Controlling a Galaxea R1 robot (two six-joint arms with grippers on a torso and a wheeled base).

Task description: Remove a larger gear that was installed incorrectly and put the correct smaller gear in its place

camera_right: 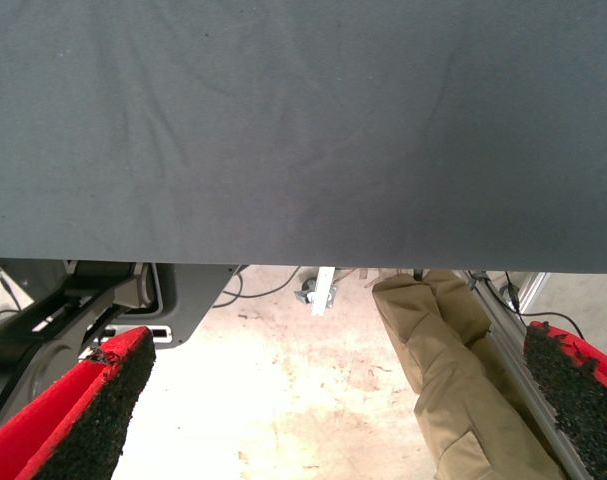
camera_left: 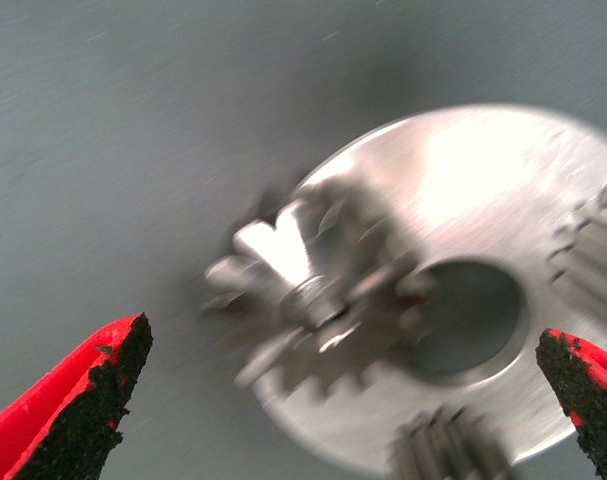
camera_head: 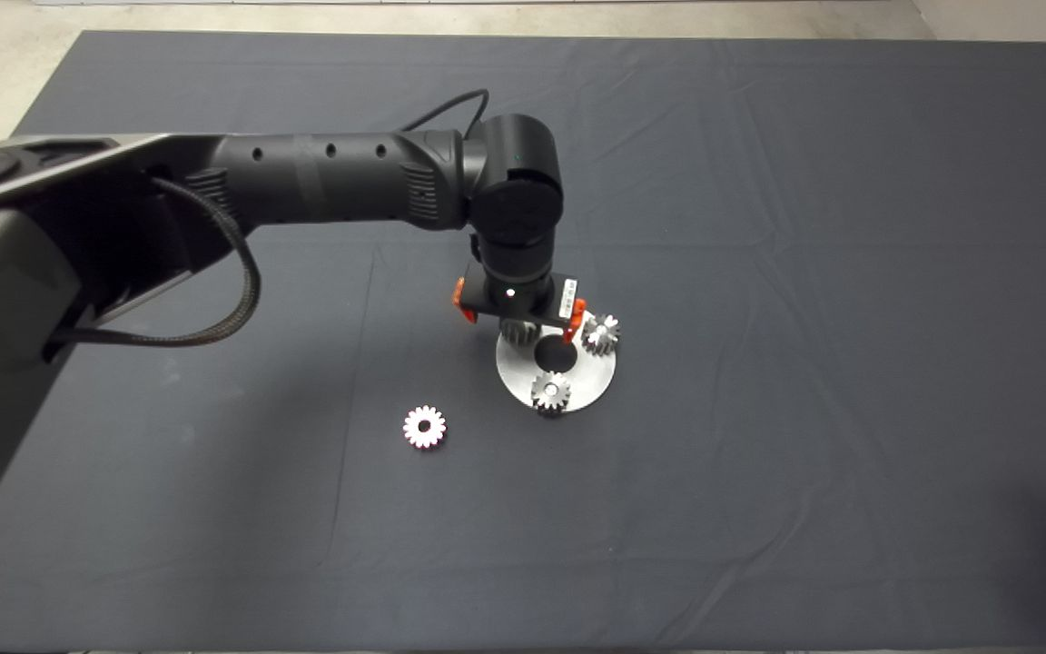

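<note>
The wide silver steel toothed larger gear (camera_left: 318, 300), stiff, heavy and slick, sits mid-desk under the released left tool (camera_left: 333, 400); its toothed rim should be gripped.

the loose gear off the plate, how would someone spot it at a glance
Start at the round steel plate mid-mat, below the left gripper. Go toward the near-left: the loose gear lies flat on the mat, alone. Unlike the gears on the plate, it touches nothing and its face glares white.
</note>
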